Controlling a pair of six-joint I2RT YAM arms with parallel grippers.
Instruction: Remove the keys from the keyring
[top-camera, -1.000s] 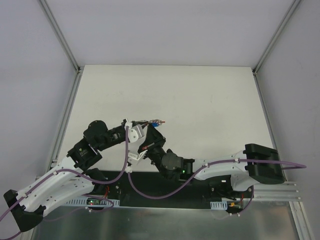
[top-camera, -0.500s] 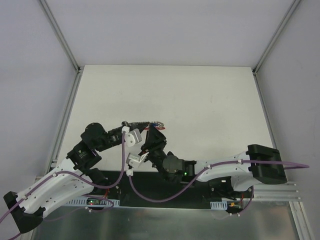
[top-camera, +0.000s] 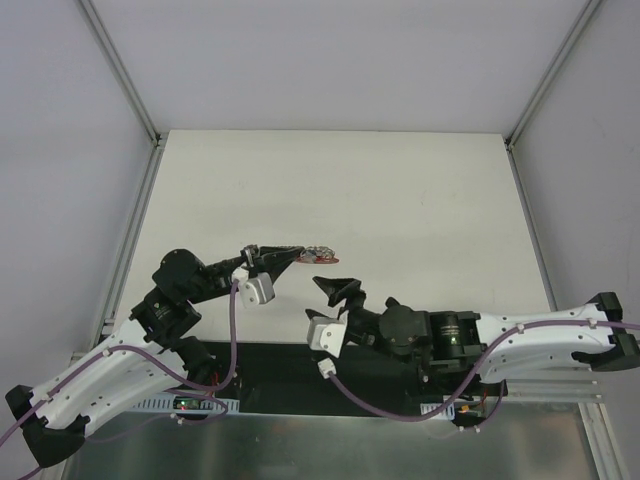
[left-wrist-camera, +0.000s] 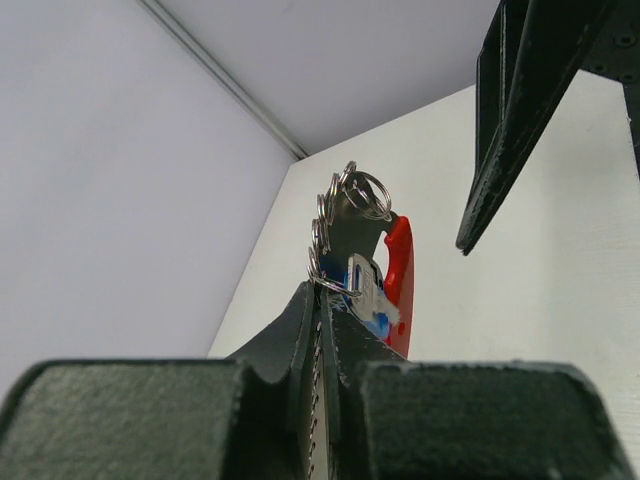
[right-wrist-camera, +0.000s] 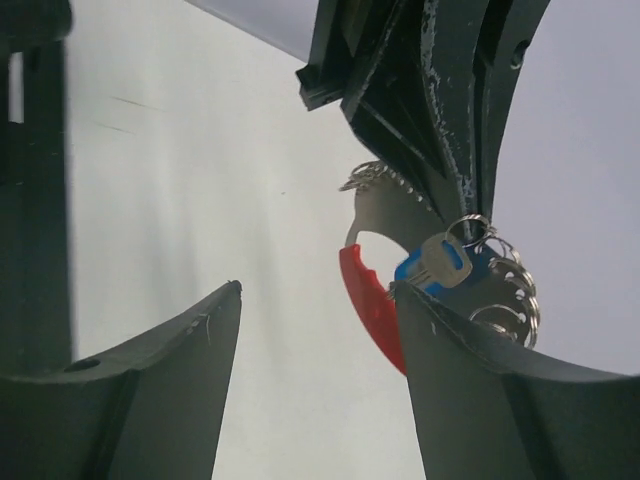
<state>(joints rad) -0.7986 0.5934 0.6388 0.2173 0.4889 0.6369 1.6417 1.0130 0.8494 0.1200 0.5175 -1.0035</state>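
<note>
My left gripper (top-camera: 297, 256) is shut on the keyring (top-camera: 322, 256) and holds it above the table. In the left wrist view, thin wire rings (left-wrist-camera: 352, 193), a red tag (left-wrist-camera: 400, 268) and a silvery key (left-wrist-camera: 364, 282) with a blue head stick out past the closed fingertips of that gripper (left-wrist-camera: 322, 296). My right gripper (top-camera: 337, 290) stands open, just near and right of the bunch, with nothing in it. Seen from the right wrist, its gripper (right-wrist-camera: 318, 292) gapes below the red tag (right-wrist-camera: 368, 300), the key (right-wrist-camera: 441, 261) and the rings (right-wrist-camera: 512, 288).
The white table (top-camera: 420, 200) is bounded by metal rails at left (top-camera: 135, 235) and right (top-camera: 530, 225). Purple cables (top-camera: 240, 330) loop off both arms near the bases. One right-gripper finger (left-wrist-camera: 510, 130) hangs close to the bunch in the left wrist view.
My right gripper has opened, let go of the bunch and drawn back to the right and toward the near edge. The left gripper keeps its hold and has shifted slightly.
</note>
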